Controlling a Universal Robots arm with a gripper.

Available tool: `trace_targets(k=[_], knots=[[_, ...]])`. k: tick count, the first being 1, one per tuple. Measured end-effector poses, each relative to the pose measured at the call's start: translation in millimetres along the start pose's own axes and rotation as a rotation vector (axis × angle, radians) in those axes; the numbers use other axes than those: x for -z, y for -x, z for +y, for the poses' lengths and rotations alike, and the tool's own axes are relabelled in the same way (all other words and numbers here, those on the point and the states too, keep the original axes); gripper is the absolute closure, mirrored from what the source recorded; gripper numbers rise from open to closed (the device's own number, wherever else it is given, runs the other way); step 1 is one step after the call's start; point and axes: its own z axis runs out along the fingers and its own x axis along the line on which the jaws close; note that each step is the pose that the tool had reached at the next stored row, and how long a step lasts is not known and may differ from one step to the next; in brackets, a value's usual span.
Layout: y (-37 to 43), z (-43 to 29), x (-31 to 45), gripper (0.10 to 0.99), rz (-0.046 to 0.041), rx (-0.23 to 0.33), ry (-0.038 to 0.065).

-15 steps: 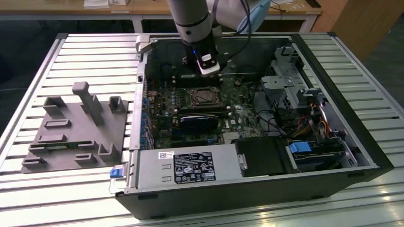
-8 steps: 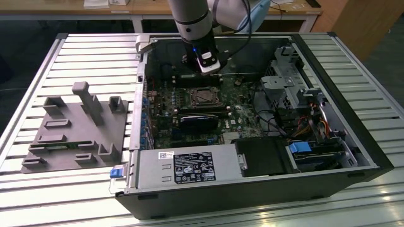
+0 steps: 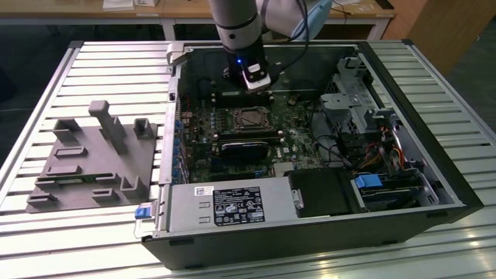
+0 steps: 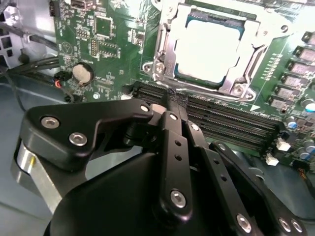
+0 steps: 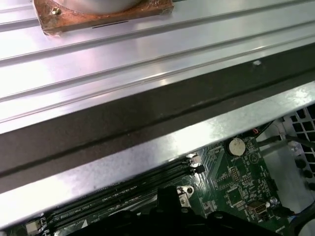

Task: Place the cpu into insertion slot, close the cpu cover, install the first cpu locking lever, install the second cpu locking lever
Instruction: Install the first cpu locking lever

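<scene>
1. Second wrist view: the cpu (image 4: 209, 46), silver-grey top up, sits flat in the slot (image 4: 169, 55), with the cover (image 4: 256, 58) lying around it as a silver frame whose window shows the chip
2. Exterior view: the same slot (image 3: 250, 118) lies near the middle of the green board (image 3: 203, 152), with a silver rim and a dark square inside; lever positions are too small to tell
3. The memory slots (image 4: 231, 125) run as long black strips just beside the socket, between it and the gripper (image 4: 172, 105) in the second wrist view
4. The gripper's black fingers (image 4: 173, 147) are pressed together, tips touching, with nothing pinched between them
5. In the exterior view the gripper (image 3: 256, 87) hangs inside the case on the far side of the socket, under the grey arm (image 3: 234, 23), which comes down from the far edge
6. A round coin cell (image 4: 82, 73) sits on the board near the socket; the first wrist view shows it too (image 5: 236, 146)
7. The open black case (image 3: 434, 174) lies on a ribbed metal table (image 3: 108, 70), with a labelled power supply (image 3: 225, 204) at its near side and a drive cage (image 3: 356, 99) at the exterior view's right
8. A grey fixture (image 3: 89, 160) stands on the table at the exterior view's left, apart from the case
</scene>
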Motion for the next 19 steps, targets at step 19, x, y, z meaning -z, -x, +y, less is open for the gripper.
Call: trace_targets(k=[19], knots=[[11.7, -6.8, -2.2, 0.98, 0.1035, 0.006, -0.116]])
